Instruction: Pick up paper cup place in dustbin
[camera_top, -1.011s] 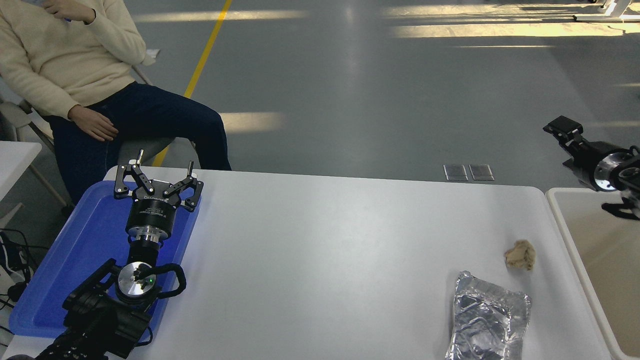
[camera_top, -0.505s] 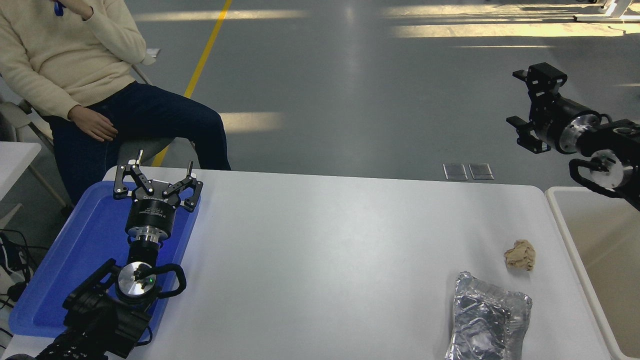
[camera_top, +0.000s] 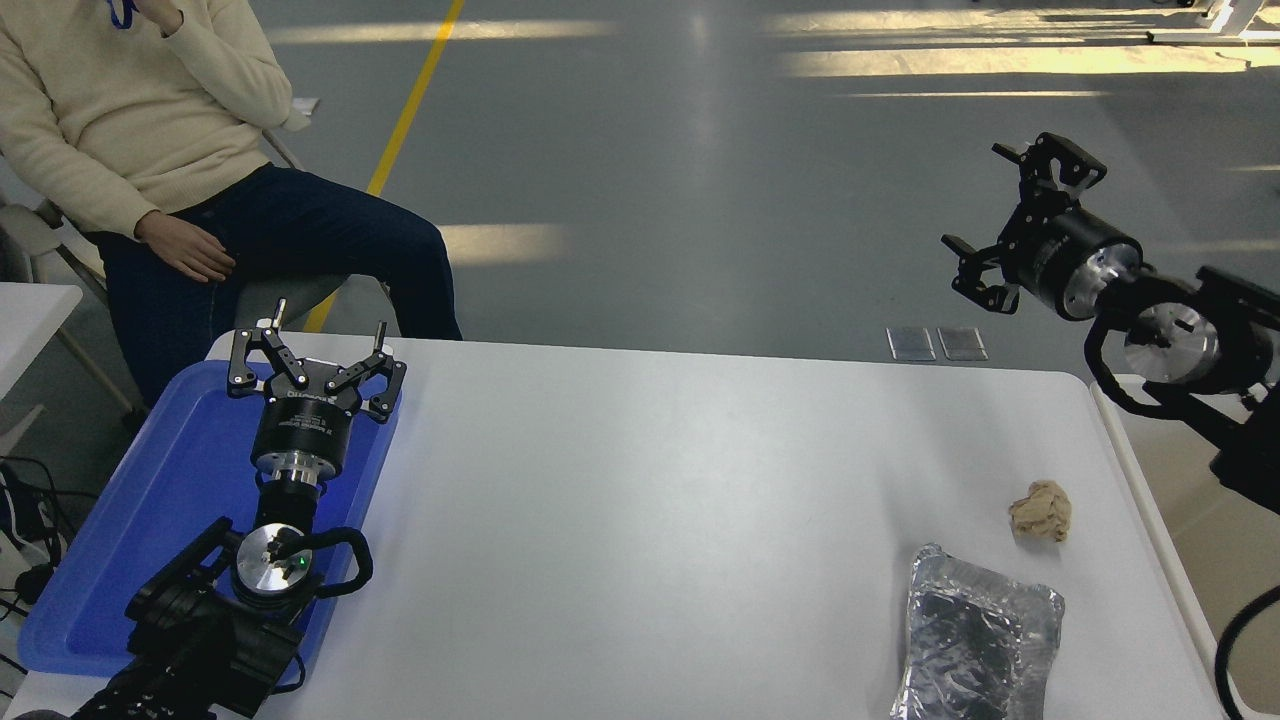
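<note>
- Since the earlier frames the right tool (camera_top: 1010, 230) has swung up and leftward, from over the dustbin (camera_top: 1150, 500) to high above the table's (camera_top: 650, 500) far right corner; nothing else has shifted.
- The right tool's fingers are spread apart and hold nothing. The left tool (camera_top: 312, 350) is parked over the blue tray (camera_top: 130, 520) at the lower left, its fingers also spread and empty.
- The paper cup is nowhere in view: not on the table, not in either tool. Only a narrow strip of the dustbin shows at the right edge, partly behind the right arm, so whether the cup lies inside cannot be told, and nothing can be said of the cup's look.
- The dustbin itself shows a thick off-white rim and a beige inside, just beside the table's right edge.
- Risk: with the cup unseen, the likeliest error, as I judge it, is taking the wrong thing. The crumpled tan paper wad (camera_top: 1040, 510) and the crinkled silvery plastic bag lie near the dustbin and within the right arm's reach.
- A second risk: a low sweep back over the table could knock the wad or bag off the edge.
- A person (camera_top: 150, 130) sits at the far left, well apart from the right arm.
</note>
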